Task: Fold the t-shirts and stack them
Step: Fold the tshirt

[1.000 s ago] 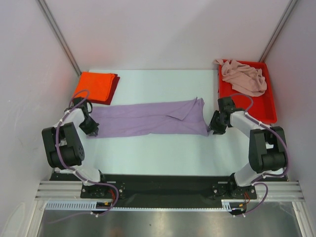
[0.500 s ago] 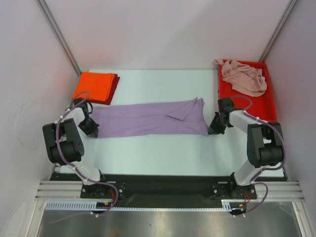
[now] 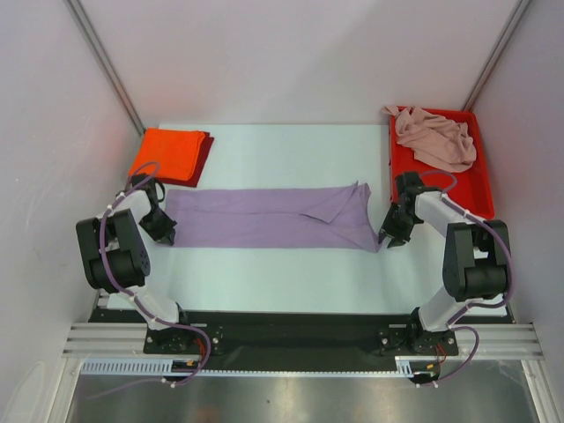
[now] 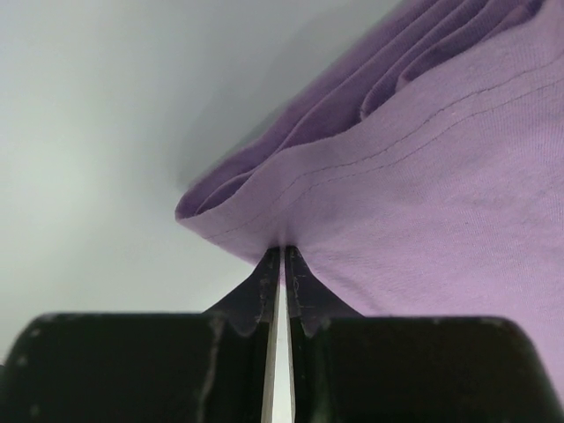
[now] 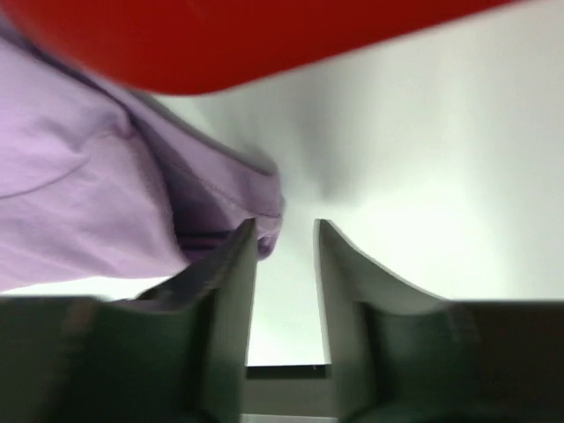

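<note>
Overhead: purple shirt (image 3: 264, 218) lies flat as a long band across the tabletop (image 3: 282, 273), with one flap folded over near its right end. Left end effector (image 3: 163, 231) is at the shirt's left end, right end effector (image 3: 389, 238) at the near corner of its right end. Overhead can't resolve either set of jaws; the wrist cameras can. Left wrist: jaws closed to a hairline slit, tips pinching the purple shirt's stitched hem, layered folds bunched just beyond the pinch. Right wrist: jaws stand apart with bare tabletop in the gap. A corner of the purple shirt lies against the tip of one finger (image 5: 231, 264) and the other finger is clear of it, so it's open, gripping nothing. Only overhead shows the rest. Orange shirt (image 3: 167, 152) sits folded beyond the purple shirt's left end, on top of a dark red shirt (image 3: 205, 154) that shows only as a strip along one edge. Red tray (image 3: 458, 189) is just off the purple shirt's right end, with the pink shirt (image 3: 436, 137) crumpled in its far part and spilling over the rim. Right wrist gets the tray only as a blurred red mass at the top. Both wrist views crop the purple shirt to an edge. Can't tell whether the corner at the right finger is lifted or resting.
</note>
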